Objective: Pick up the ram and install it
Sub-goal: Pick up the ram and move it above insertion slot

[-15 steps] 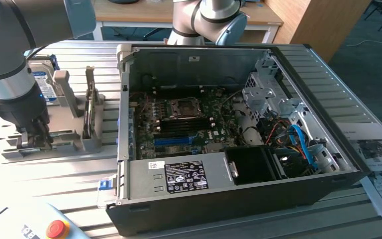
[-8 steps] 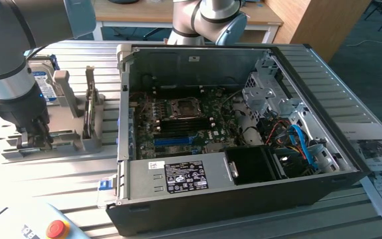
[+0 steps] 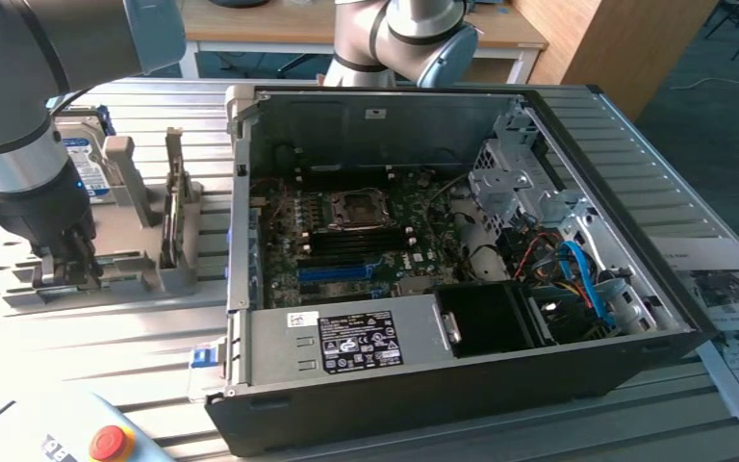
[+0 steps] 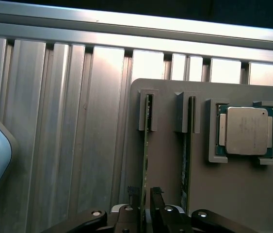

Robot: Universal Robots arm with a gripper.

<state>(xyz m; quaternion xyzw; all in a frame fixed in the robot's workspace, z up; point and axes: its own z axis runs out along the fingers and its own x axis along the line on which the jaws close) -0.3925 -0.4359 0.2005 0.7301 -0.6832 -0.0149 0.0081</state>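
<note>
Gripper [image 4: 145, 194] jaws part open, astride ram [image 4: 145, 145] slotted in grey holder [image 4: 165, 160], clamping nothing; second stick [image 4: 187, 155] and processor [image 4: 245, 130] just beside.

Carrying surface: ribbed aluminium table [image 3: 113, 327]; I read the same slotted ribbing in wrist view [image 4: 68, 126]. Directly on it, as I see it:
- open black computer case [image 3: 472, 385], mid-table, inside exposed
- grey holder plate [image 3: 132, 269], just beside case on exterior view's left; flat on ribbing in wrist view [image 4: 168, 160]
- printed sheets [image 3: 729, 308], beside case on exterior view's right
- pendant with red button [image 3: 49, 433], lower left in exterior view
</note>
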